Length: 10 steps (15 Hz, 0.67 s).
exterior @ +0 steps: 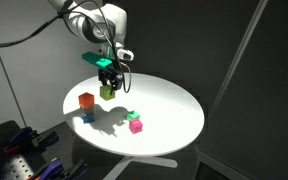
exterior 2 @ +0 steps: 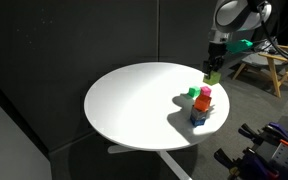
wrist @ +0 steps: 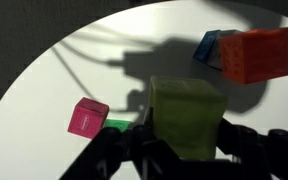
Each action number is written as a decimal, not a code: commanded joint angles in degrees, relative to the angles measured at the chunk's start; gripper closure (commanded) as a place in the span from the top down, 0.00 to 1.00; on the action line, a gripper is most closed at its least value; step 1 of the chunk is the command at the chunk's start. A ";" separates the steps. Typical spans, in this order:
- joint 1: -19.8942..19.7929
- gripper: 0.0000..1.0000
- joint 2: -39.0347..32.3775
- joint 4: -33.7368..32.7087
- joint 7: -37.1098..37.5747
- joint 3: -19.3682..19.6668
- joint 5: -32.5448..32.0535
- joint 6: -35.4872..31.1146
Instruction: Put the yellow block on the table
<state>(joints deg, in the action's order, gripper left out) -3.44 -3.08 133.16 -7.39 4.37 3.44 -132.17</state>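
Wrist view: your gripper [wrist: 186, 142] clamps the block [wrist: 187, 112] above bare table [wrist: 44, 95]. Pink cube [wrist: 87, 116] left, orange cube [wrist: 256, 55] right; lowering looks clear.

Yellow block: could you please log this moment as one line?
gripper: shut on yellow block | position: over table | placed: not yet

Dim room; table [exterior: 174, 115] brightly lit; hard shadows; wrist view foreground blurred.
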 commanded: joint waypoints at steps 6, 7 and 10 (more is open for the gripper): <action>-1.72 0.27 -7.33 -3.93 -3.52 0.03 -0.27 0.52; -1.77 0.27 -7.97 -3.97 -3.87 0.00 -0.45 0.08; -1.85 0.27 -10.26 -4.26 -4.27 -0.04 -0.75 -1.03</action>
<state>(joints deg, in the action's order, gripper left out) -4.50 -11.12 130.49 -10.31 4.68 3.44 -132.72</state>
